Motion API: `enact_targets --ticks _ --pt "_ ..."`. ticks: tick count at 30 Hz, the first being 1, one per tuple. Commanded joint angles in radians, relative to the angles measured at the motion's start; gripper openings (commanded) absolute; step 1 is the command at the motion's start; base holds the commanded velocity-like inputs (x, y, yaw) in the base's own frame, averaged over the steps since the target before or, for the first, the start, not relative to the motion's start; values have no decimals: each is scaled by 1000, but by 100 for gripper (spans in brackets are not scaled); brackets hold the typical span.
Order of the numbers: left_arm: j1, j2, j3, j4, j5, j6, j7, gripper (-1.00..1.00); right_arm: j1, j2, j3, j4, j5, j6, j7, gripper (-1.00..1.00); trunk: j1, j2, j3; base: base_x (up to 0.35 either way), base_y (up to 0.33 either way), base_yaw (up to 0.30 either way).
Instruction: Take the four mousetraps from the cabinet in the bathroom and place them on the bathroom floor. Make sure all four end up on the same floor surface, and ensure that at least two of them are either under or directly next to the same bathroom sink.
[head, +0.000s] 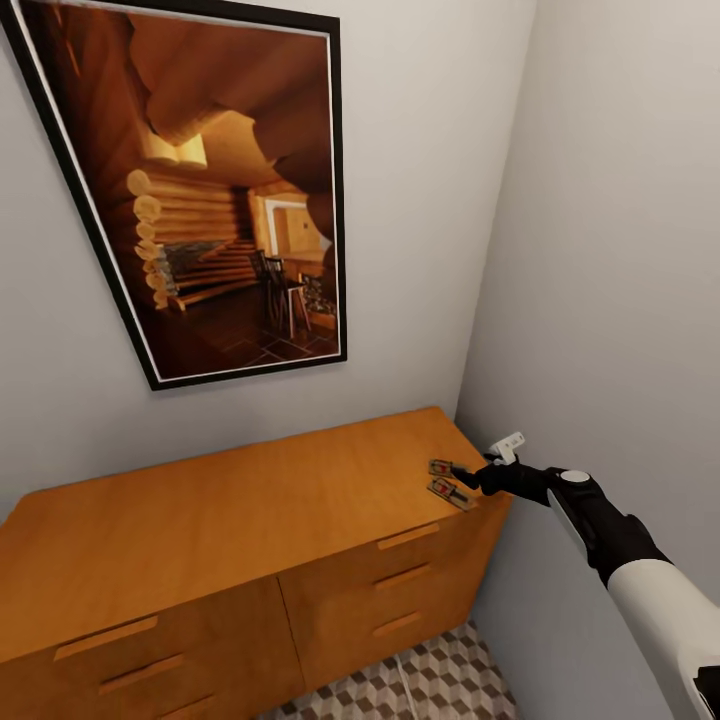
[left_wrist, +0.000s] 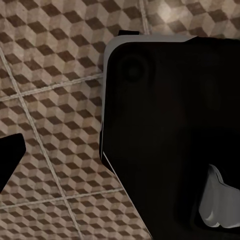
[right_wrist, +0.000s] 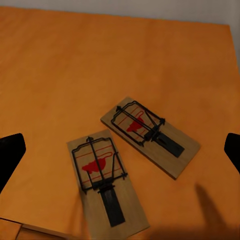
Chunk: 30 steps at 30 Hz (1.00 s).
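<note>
Stage: early-to-mid by my read; two traps sit on the cabinet top, none seen on the floor.
Mousetraps: two small flat brown wooden boards with dark wire bars and red markings, nearer one and farther one, lying side by side, just apart, flat on the wood near its front right corner; in the head view they show at and.
Cabinet: low wide orange-brown wooden cabinet with slim bar handles, standing against the grey wall under a black-framed picture of a log cabin interior; drawers look closed.
Right gripper: black pincer reaching over the corner, right at the traps; fingertips spread wide either side of both boards, holding nothing.
Left gripper: dark body hanging over the tiles; one dark fingertip shows, and I cannot tell whether the fingers are apart or together.
Floor: large tiles in a brown, beige and white cube pattern, no trap visible on them.
Other two traps: not seen; can't say where.
Left to do: grasp these two, carry to floor, at least two by the sink.
</note>
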Motion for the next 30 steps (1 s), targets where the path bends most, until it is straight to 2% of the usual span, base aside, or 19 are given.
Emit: enact_targets --ticks 1,30 --pt "-2 -1 -8 4 7 -7 1 100 -1 -1 2 -2 2 5 2 100 1 -2 -3 0 0 0" --pt "-2 -1 -8 4 7 -7 1 100 -1 -1 2 -1 2 5 2 100 1 -2 -41 0 0 0"
